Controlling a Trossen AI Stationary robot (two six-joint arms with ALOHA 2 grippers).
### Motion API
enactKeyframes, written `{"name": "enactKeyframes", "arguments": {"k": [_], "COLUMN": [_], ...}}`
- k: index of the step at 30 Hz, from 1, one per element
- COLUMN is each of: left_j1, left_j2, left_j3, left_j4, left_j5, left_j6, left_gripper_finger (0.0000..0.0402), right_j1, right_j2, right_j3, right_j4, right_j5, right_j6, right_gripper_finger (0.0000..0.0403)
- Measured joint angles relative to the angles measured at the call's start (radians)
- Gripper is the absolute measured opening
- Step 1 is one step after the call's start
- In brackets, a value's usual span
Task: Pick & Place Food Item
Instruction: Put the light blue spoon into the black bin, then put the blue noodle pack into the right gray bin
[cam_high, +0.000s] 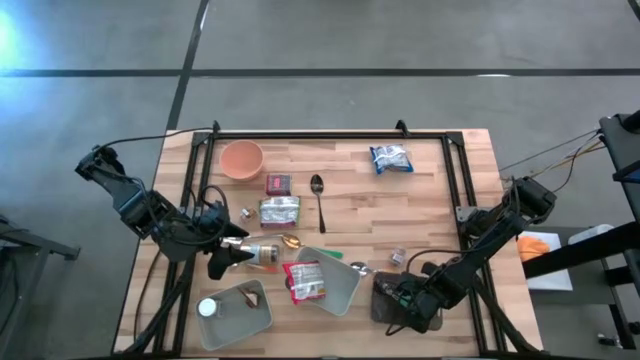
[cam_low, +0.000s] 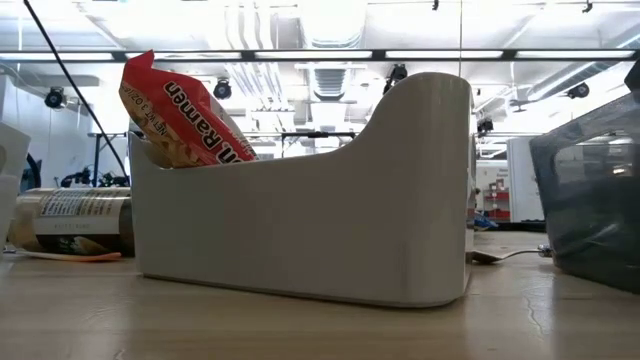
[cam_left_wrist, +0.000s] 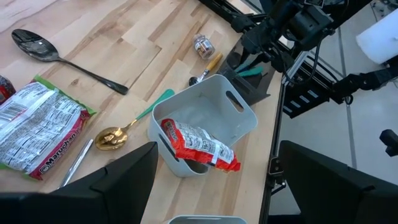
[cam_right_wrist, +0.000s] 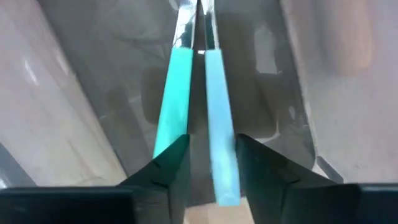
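The red ramen packet (cam_high: 305, 281) leans inside the white bin (cam_high: 340, 290), low centre of the high view. In the low view its lower half is hidden behind the bin wall.

The high view and the right wrist view show the right end effector (cam_right_wrist: 211, 163). Its fingers stand narrow on either side of a teal-handled utensil (cam_right_wrist: 219, 137) inside the dark bin (cam_high: 395, 305).

The left end effector (cam_high: 222, 262) stands wide over the wooden tabletop (cam_high: 430, 200). Ceiling lights fill the room behind.
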Motion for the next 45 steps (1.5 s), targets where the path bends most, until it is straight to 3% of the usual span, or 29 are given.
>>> {"name": "enactKeyframes", "arguments": {"k": [15, 19, 23, 29, 36, 40, 45], "left_j1": [0.0, 0.0, 0.0, 0.0, 0.0, 0.0, 0.0], "left_j2": [0.0, 0.0, 0.0, 0.0, 0.0, 0.0, 0.0], "left_j3": [0.0, 0.0, 0.0, 0.0, 0.0, 0.0, 0.0], "left_j4": [0.001, 0.002, 0.002, 0.001, 0.001, 0.001, 0.0], "left_j5": [0.001, 0.001, 0.001, 0.001, 0.003, 0.004, 0.004], "left_j6": [0.004, 0.004, 0.005, 0.005, 0.008, 0.008, 0.012], "left_gripper_finger": [0.034, 0.034, 0.034, 0.034, 0.034, 0.034, 0.034], "right_j1": [0.0, 0.0, 0.001, 0.005, 0.009, 0.009, 0.007], "right_j2": [0.0, 0.0, 0.0, 0.0, 0.0, -0.001, -0.003], "right_j3": [0.003, 0.029, 0.063, 0.098, 0.216, 0.343, 0.507], "right_j4": [-0.003, -0.012, -0.064, -0.121, -0.22, -0.378, -0.675], "right_j5": [0.0, 0.0, -0.003, -0.042, -0.013, 0.096, 0.365], "right_j6": [0.031, -0.012, -0.08, -0.17, -0.244, -0.266, -0.124], "right_gripper_finger": [0.0238, 0.0248, 0.0224, 0.0154, 0.0078, 0.0047, 0.0034]}}
